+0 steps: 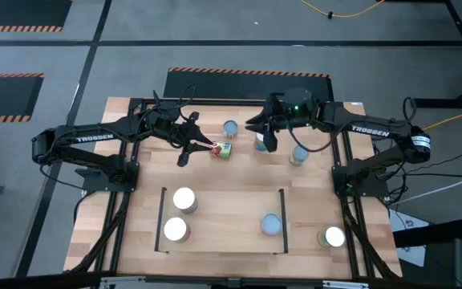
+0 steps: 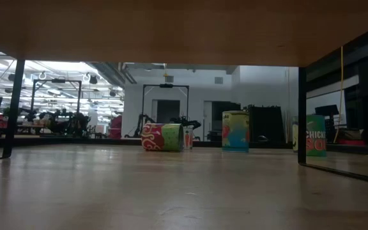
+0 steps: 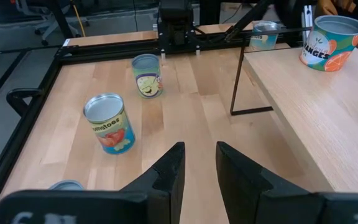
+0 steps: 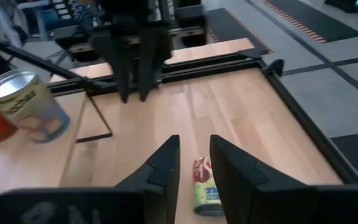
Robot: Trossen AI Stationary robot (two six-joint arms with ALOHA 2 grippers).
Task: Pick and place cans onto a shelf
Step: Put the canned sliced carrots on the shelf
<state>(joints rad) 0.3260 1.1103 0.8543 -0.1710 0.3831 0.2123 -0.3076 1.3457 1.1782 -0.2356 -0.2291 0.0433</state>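
Tipped can beside left hand.

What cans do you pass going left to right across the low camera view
Red, green and yellow can lying on its side → upright can with a blue and yellow label → green-labelled can at the right, partly behind a black rail.
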